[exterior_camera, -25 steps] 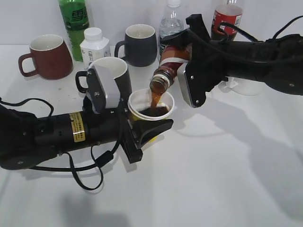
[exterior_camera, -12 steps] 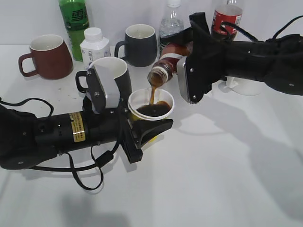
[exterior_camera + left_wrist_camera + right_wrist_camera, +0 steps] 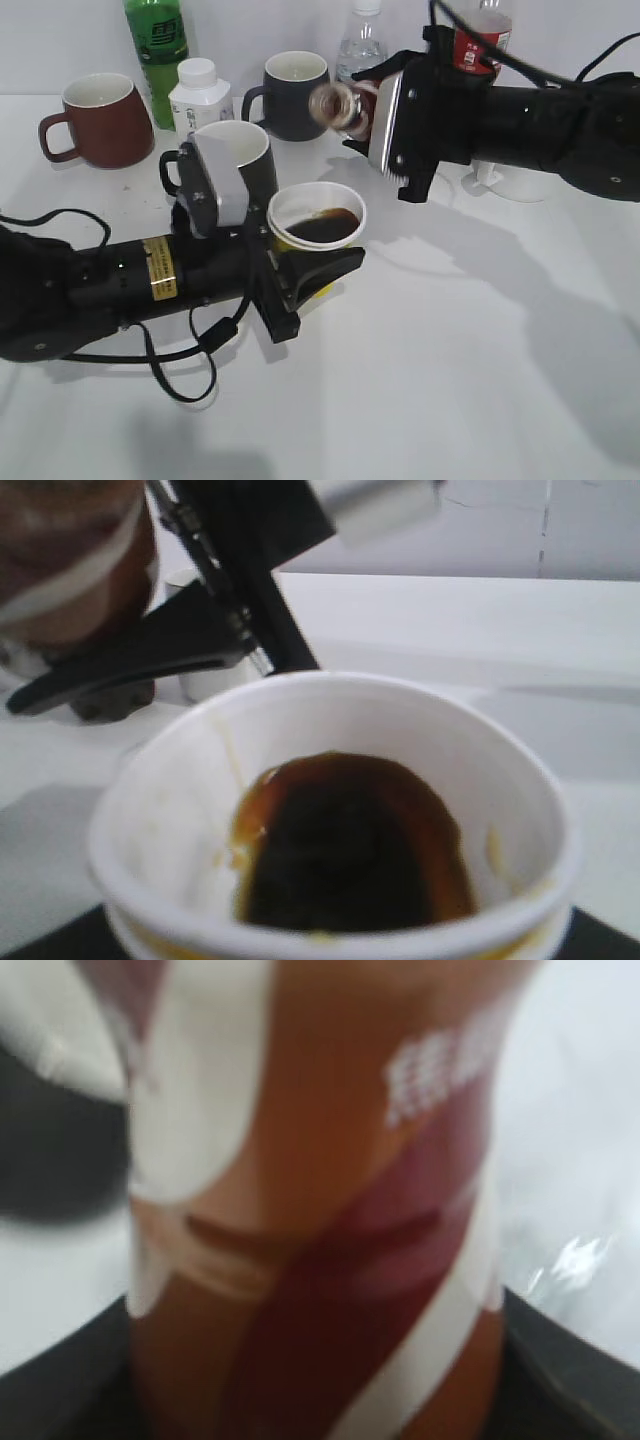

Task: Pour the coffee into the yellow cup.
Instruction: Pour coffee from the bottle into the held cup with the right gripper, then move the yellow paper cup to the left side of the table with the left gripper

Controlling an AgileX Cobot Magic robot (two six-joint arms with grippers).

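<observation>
Right gripper (image 3: 368,110) is clamped on the coffee bottle (image 3: 340,103), held up above and behind the yellow cup (image 3: 317,222), neck pointing left, roughly level. The bottle is motion-blurred in the exterior view, so the exact tilt is hard to read. No stream visible between mouth and cup. Right wrist view is filled by the bottle label (image 3: 300,1200), swirl of brown, red and white, badly out of focus; the fingers show only as dark edges at the bottom corners.

Left gripper (image 3: 300,275) holds the cup above the table (image 3: 480,360), black fingers closed around its lower wall. Most of the yellow side is hidden behind them; mainly the white rim and inside show. Dark brown liquid sits in the bottom of the cup (image 3: 330,830), well short of the rim, with a few brown streaks on the inner wall. In the left wrist view the cup base is cut off and the bottle appears only as a blurred patch top left.

Behind: a dark-red mug (image 3: 95,118), green bottle (image 3: 157,40), small white bottle (image 3: 198,95), dark grey mug (image 3: 292,92), and a black mug with white inside (image 3: 235,160) partly hidden by the left arm. The water bottle and cola bottle at the back are cropped at the top and partly covered by the right arm.
</observation>
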